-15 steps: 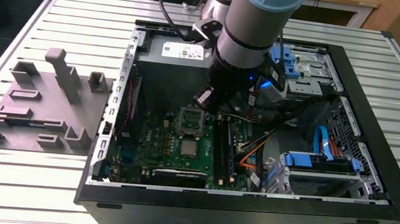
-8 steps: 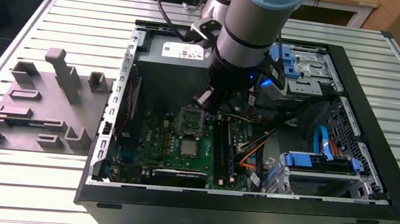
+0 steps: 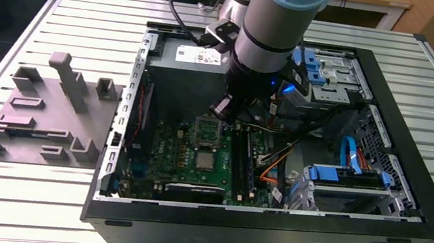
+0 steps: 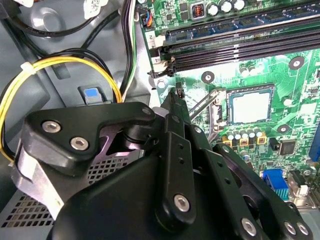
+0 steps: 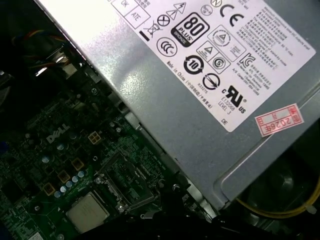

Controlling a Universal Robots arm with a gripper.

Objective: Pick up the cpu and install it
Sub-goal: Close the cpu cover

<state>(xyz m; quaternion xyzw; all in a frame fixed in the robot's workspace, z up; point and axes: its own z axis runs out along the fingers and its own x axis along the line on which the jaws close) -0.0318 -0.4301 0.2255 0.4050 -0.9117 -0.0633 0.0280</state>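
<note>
The cpu (image 3: 206,161) is a small square chip with a pale silvery top. It lies flat in its socket on the green motherboard (image 3: 170,153), and both wrist views show it there (image 4: 251,107) (image 5: 87,212). The grey metal socket frame (image 3: 208,132) stands flipped open beside it (image 5: 127,182). My gripper (image 3: 225,116) hangs just above the open frame, a little away from the chip. In the second wrist view its black fingers (image 4: 172,107) meet at the tip, shut, with nothing between them.
The open black computer case (image 3: 412,187) lies on a slatted white table (image 3: 87,14). A grey power supply (image 5: 200,100) sits close behind the gripper. Black memory slots (image 4: 240,45), yellow and black cables (image 4: 65,62) and blue drive brackets (image 3: 346,176) surround the socket. A grey moulded tray (image 3: 39,116) stands at the exterior view's left.
</note>
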